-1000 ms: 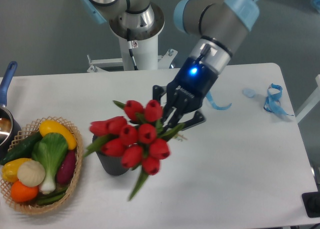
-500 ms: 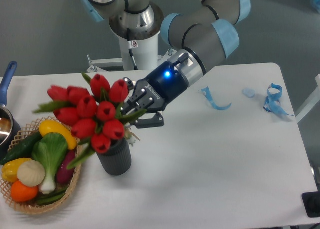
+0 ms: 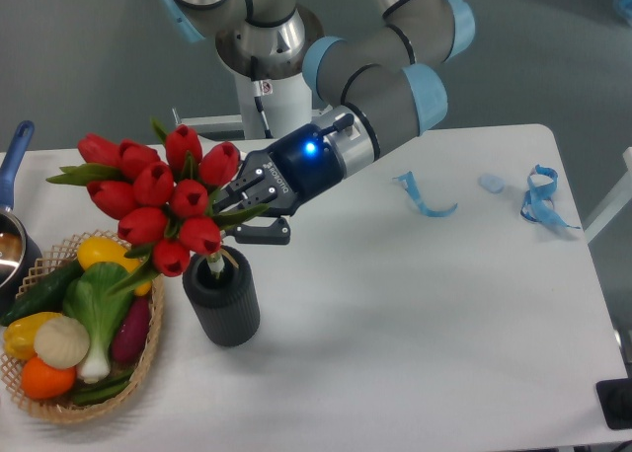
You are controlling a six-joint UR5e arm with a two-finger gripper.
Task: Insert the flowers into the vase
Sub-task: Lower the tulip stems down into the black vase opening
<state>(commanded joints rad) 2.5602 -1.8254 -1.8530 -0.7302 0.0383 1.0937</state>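
Note:
The flowers (image 3: 158, 195), a bunch of red tulip buds with green leaves, are held tilted up and to the left above the vase (image 3: 223, 299). The vase is a short dark ribbed cylinder standing on the white table. The lower stem ends reach down into its mouth. My gripper (image 3: 240, 221) is shut on the stems just above and right of the vase mouth. The arm comes in from the upper right, with a blue light lit on the wrist.
A wicker basket (image 3: 150, 353) of vegetables stands just left of the vase, nearly touching it. A pot with a blue handle (image 3: 12, 166) is at the left edge. Blue ribbon pieces (image 3: 425, 200) (image 3: 541, 197) lie on the right of the table. The robot base (image 3: 267, 97) is behind.
The gripper has swung the bunch left and up, from lying over the vase to standing above it. The stem ends now sit in the vase mouth.

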